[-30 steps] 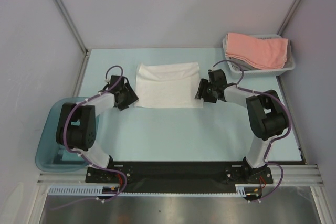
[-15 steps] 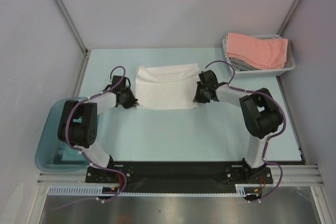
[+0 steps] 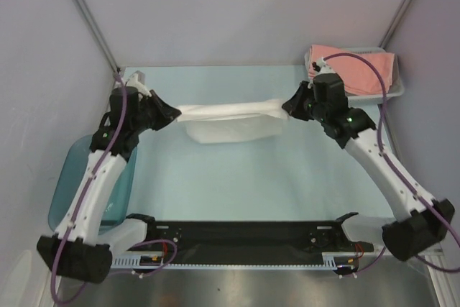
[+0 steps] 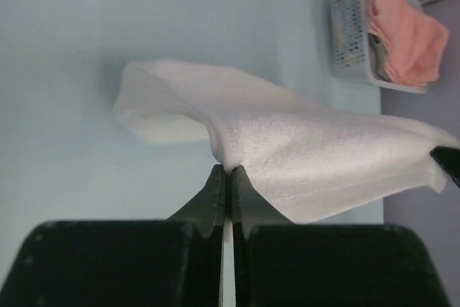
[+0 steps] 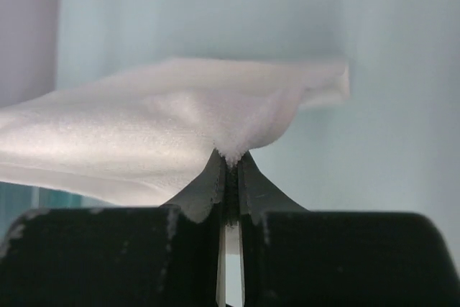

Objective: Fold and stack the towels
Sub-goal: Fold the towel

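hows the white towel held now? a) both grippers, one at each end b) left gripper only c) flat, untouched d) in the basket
A: the left gripper and right gripper are each shut on an end of the white towel, which is stretched between them.

Soft, even light from overhead here, and the pale worktop (image 3: 237, 177) is bright right across. Just a faint grey shadow lies under the raised white towel (image 3: 230, 111). The top view is crisp. Both wrist views are softer: the dark fingers (image 4: 214, 195) up close blur at their edges, and the towel's nap washes out almost pure white.
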`<state>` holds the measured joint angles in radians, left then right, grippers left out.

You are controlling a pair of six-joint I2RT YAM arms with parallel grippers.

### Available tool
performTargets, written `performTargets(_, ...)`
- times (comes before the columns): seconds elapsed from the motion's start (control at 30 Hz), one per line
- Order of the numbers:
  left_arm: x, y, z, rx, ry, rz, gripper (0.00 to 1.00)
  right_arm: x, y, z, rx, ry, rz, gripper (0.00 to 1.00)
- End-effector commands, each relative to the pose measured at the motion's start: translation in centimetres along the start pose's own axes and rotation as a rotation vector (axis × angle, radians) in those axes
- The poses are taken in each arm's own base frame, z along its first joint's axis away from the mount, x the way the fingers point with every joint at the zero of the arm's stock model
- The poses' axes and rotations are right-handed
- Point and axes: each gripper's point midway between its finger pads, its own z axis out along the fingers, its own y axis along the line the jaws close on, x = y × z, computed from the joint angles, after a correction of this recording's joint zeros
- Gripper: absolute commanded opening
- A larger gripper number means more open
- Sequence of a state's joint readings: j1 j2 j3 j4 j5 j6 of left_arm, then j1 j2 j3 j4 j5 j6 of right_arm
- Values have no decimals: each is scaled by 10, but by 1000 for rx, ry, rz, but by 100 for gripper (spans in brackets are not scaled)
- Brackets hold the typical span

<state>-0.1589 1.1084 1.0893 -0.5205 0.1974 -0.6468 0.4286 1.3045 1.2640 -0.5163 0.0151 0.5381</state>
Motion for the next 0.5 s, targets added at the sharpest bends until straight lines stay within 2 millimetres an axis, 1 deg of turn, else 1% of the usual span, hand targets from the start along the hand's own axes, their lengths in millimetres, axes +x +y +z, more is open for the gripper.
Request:
performTargets(0.0, 1, -10, -48, 9, -17, 5, 0, -9, -7, -49, 34, -38, -5, 2)
performTargets(0.03, -2, -15, -56, 26, -37, 6, 0, -10, -7, -59, 27, -45, -2, 2)
performTargets(0.1, -7, -23, -70, 55, -69, 5, 0, -17, 1, -75, -8, -71, -4, 1)
performTargets(0.17, -12, -29, -72, 72, -84, 6, 0, -22, 5, -80, -22, -86, -15, 2)
performTargets(0.2, -16, -31, -66, 75, -86, 5, 0, -26, 8, -79, -31, -91, -23, 2)
performTargets(0.27, -23, -35, -58, 89, -89, 9, 0, -37, 14, -74, -50, -111, -46, 1)
performTargets(0.3, -27, -36, -44, 90, -82, 8, 0, -40, 12, -63, -42, -105, -52, 1)
performTargets(0.33, -34, -40, -39, 100, -91, 10, 0, -48, 13, -55, -44, -122, -60, 1)
performTargets(0.37, -38, -43, -30, 106, -88, 12, 0, -50, 20, -48, -82, -105, -64, 1)
performTargets(0.4, -48, -49, -23, 124, -104, 17, 0, -55, 21, -32, -84, -93, -65, 1)
performTargets(0.43, -58, -53, -7, 118, -97, 20, 0, -68, 22, -24, -95, -121, -64, 0)
performTargets(0.47, -66, -57, -1, 125, -97, 27, 0, -74, 26, -18, -112, -122, -66, 0)
